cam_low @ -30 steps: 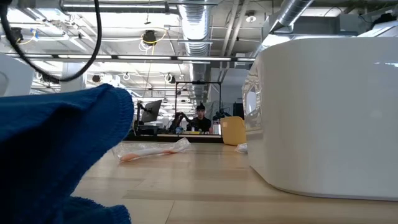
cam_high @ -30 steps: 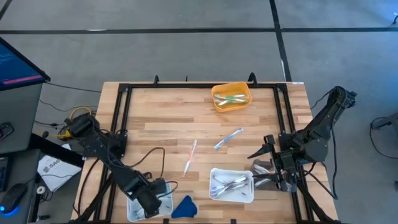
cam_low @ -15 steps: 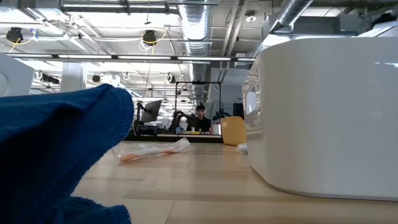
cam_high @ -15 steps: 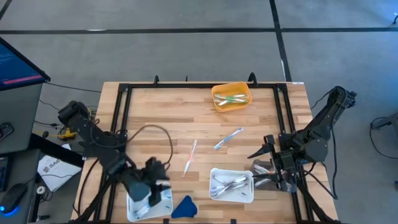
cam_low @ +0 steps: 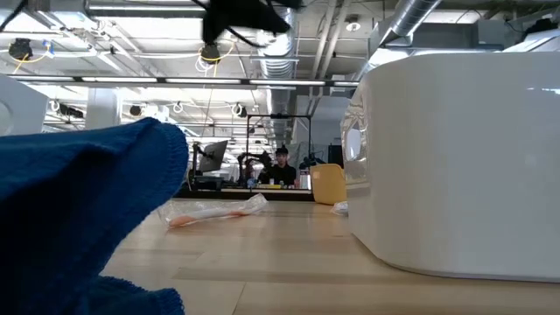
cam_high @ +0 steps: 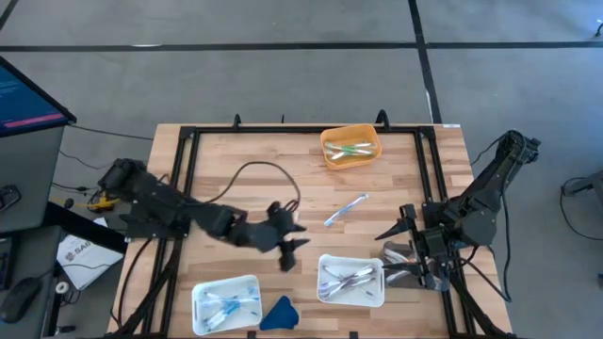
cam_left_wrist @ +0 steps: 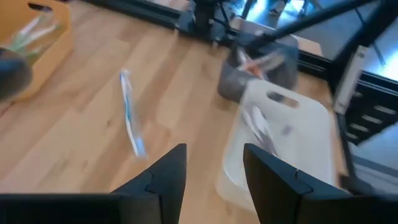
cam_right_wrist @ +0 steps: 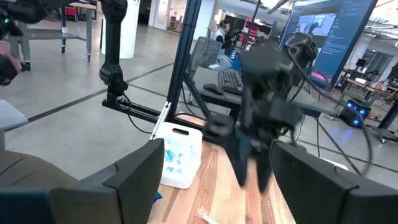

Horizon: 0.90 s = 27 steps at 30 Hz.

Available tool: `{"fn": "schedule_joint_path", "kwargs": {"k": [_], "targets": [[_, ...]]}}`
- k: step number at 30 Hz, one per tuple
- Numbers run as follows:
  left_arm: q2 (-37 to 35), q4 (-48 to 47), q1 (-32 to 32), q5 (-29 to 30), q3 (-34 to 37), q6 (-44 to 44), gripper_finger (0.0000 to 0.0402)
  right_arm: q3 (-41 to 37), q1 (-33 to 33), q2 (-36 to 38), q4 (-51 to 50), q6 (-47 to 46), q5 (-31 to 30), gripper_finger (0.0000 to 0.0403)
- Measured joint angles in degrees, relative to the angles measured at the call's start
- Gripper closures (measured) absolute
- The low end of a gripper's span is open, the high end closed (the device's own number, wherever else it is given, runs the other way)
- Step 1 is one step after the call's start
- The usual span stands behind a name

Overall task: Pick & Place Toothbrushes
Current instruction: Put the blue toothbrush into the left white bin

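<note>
1. step in hand, as a judgement: the left gripper [cam_high: 285,247] is between picks. it hangs above the middle of the table [cam_high: 226,179], fingers spread, holding nothing.
2. loose toothbrushes left on the bare wood: a pink one [cam_high: 291,226] just beside the left gripper, and a blue one [cam_high: 347,209] nearer the right side, also plain in the left wrist view [cam_left_wrist: 130,113].
3. sorted ones lie in 4 bins: an orange bin [cam_high: 351,148] at the far edge, a white bin [cam_high: 351,281] at the near edge right of middle, a second white bin [cam_high: 226,303] at the near left corner, and a grey bin by the right gripper.
4. the right gripper [cam_high: 399,252] waits near the right edge beside the first white bin, fingers spread wide and empty.
5. next move, likely: lower over the blue brush, line the fingers across its thin handle, close low against the wood.
6. open room: the centre of the table is bare, so descent looks free. a black frame [cam_high: 185,169] rims the table, and a blue cloth [cam_high: 279,314] sits at the near edge between the white bins.
</note>
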State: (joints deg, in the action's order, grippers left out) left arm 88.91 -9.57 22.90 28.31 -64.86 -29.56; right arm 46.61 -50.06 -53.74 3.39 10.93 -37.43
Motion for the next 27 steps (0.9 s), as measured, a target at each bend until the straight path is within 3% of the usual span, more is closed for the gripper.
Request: {"fn": "schedule_joint_path", "kwargs": {"k": [7,11,18,27], "targets": [[9.8,17.4,-8.1,-2.7,0.0,7.2,0.025,0.0,0.0,0.0,-1.0,-0.5,0.0,0.0117],[15.3,25.6,-12.2,-7.8,0.0,7.9,0.0248,0.0,0.0,0.0,-1.3,-0.7,0.0,0.0117],[23.6,37.4,-16.1,-8.7,0.0,8.7,0.0255,0.0,0.0,0.0,-1.3,-0.6,0.0,0.0117],[32.7,37.1,-16.6,-4.7,-7.1,15.9,0.0295,0.0,0.0,0.0,-1.3,-0.5,0.0,0.0117]]}}
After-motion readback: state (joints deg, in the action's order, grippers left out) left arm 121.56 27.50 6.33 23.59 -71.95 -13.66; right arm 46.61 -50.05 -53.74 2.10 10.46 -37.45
